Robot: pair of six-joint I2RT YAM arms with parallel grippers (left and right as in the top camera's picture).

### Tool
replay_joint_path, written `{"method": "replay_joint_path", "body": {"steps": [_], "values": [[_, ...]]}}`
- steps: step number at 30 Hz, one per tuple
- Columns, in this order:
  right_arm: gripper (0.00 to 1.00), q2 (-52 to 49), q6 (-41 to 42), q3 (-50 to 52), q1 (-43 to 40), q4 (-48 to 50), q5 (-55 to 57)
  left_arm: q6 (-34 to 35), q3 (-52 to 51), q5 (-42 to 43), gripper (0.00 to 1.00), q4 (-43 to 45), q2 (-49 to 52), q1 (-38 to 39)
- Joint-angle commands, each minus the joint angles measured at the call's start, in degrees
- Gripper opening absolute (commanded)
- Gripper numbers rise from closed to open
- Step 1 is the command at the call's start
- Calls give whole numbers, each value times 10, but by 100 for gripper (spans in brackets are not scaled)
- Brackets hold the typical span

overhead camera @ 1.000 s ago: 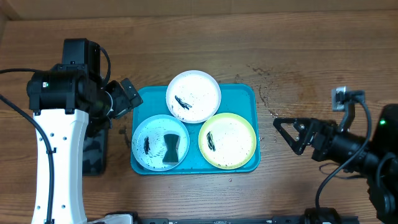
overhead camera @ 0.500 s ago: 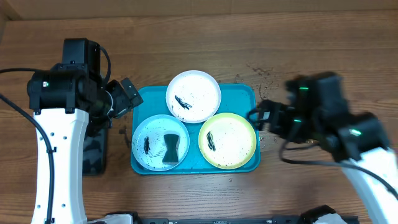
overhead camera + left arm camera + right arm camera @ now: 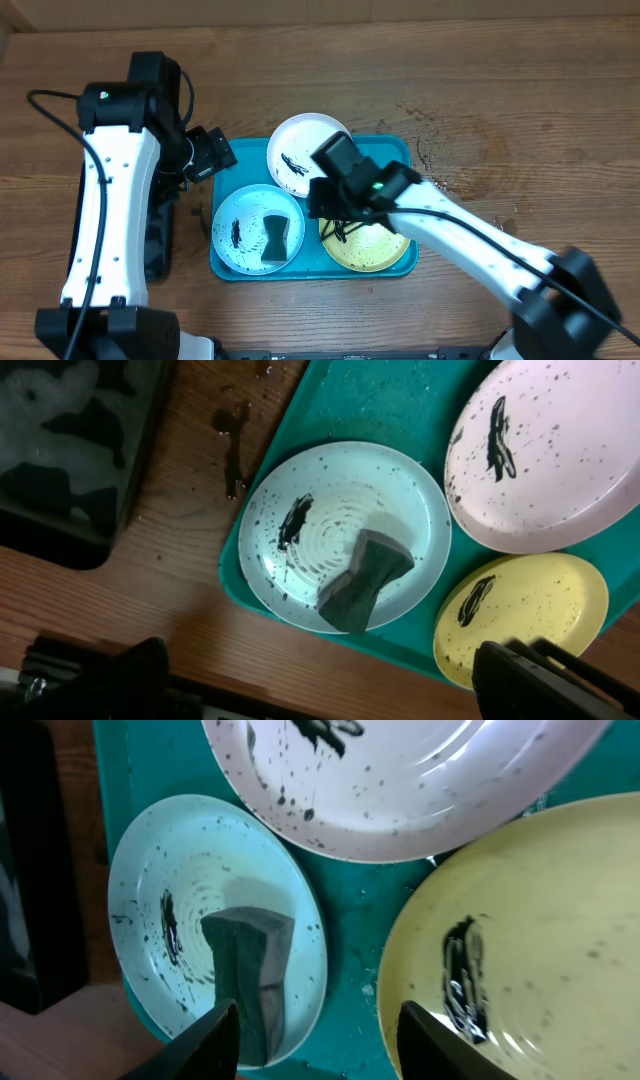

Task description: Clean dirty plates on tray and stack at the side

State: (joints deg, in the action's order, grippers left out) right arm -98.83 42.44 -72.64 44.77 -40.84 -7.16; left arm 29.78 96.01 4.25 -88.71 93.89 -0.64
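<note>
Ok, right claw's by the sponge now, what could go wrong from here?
The right claw sits off-centre of the sponge, so closing may catch the light blue plate by its rim.
Nothing holds that plate, and the left claw is open and off it. Scrubbing could shove it into the yellow plate.

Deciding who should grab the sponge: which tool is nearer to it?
Right. The right tool hangs over the tray just beside the sponge; the left tool sits beyond the tray's far-left corner.
</note>
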Motion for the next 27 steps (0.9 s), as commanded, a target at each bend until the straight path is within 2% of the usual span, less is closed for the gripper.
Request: {"method": "replay_joint_path", "body": {"steps": [1, 10, 16, 27], "values": [[52, -35, 8, -1, 14, 39, -6, -15, -4, 2, 97, -3, 23, -1], [37, -66, 4, -1, 29, 54, -1, -15, -4, 0, 98, 3, 32, -1], [38, -80, 4, 0, 50, 58, 38, -16, -4, 0, 99, 2, 32, -1], [38, -120, 9, 0, 52, 55, 34, -16, -4, 1, 99, 0, 32, -1]]}}
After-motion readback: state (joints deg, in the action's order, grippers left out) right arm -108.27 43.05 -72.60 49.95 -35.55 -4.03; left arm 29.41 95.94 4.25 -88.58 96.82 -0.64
